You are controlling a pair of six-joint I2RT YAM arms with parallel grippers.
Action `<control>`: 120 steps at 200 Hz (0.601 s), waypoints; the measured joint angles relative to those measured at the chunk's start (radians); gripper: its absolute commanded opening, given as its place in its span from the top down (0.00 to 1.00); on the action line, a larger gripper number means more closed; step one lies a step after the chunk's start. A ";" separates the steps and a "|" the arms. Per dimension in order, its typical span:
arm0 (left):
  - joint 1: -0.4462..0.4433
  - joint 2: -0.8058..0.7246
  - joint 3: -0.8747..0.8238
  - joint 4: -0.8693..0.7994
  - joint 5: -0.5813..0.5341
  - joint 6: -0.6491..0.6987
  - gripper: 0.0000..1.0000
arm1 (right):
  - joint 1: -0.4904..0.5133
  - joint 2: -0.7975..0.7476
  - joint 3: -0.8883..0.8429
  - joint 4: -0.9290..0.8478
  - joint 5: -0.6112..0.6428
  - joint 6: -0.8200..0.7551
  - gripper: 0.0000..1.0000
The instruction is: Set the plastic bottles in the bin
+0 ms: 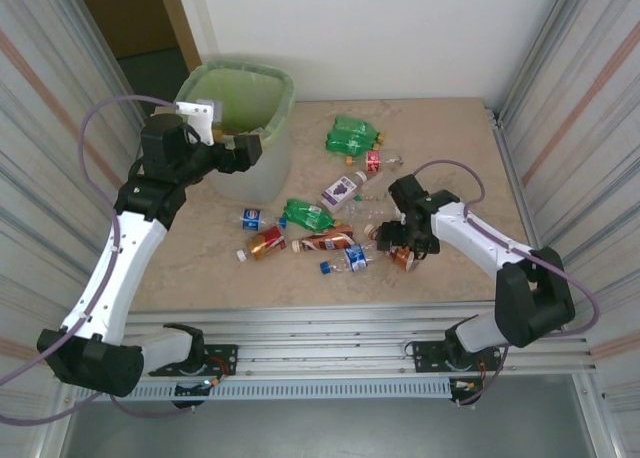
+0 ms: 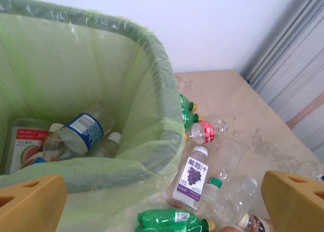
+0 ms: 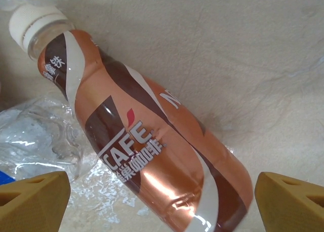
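Poised left end effector (image 1: 250, 150), jaws wide apart, over the near rim of the bin (image 1: 283, 88) at far left of the table (image 1: 450, 138), with some plastic bottles (image 2: 81, 133) inside. Saw loose bottles (image 1: 307, 215) strewn mid-table, right of the bin. Straddled the brown coffee bottle (image 3: 152, 141), near right, with right end effector (image 1: 398, 246) spread wide.

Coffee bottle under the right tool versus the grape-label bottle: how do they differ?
The coffee bottle has a brown-and-copper label; the grape-label bottle a white-and-purple one. The coffee bottle lies between the right tool's open fingers; the grape-label bottle has no tool around it. Both are white-capped, lying on the table.
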 measured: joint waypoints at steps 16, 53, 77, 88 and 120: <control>0.000 0.000 -0.004 0.015 -0.003 -0.008 0.01 | 0.000 0.029 0.000 0.000 0.006 -0.002 0.08; 0.000 0.000 -0.014 0.026 -0.003 -0.022 0.01 | 0.000 0.088 0.003 -0.002 0.017 -0.005 0.11; 0.000 0.001 -0.020 0.027 -0.003 -0.025 0.01 | 0.000 0.113 0.010 -0.010 0.027 -0.004 0.13; 0.000 0.001 -0.020 0.027 -0.003 -0.026 0.01 | -0.003 0.118 0.010 -0.014 0.030 -0.004 0.15; 0.000 0.001 -0.020 0.032 -0.003 -0.026 0.01 | -0.010 0.130 0.010 -0.030 0.031 0.000 0.18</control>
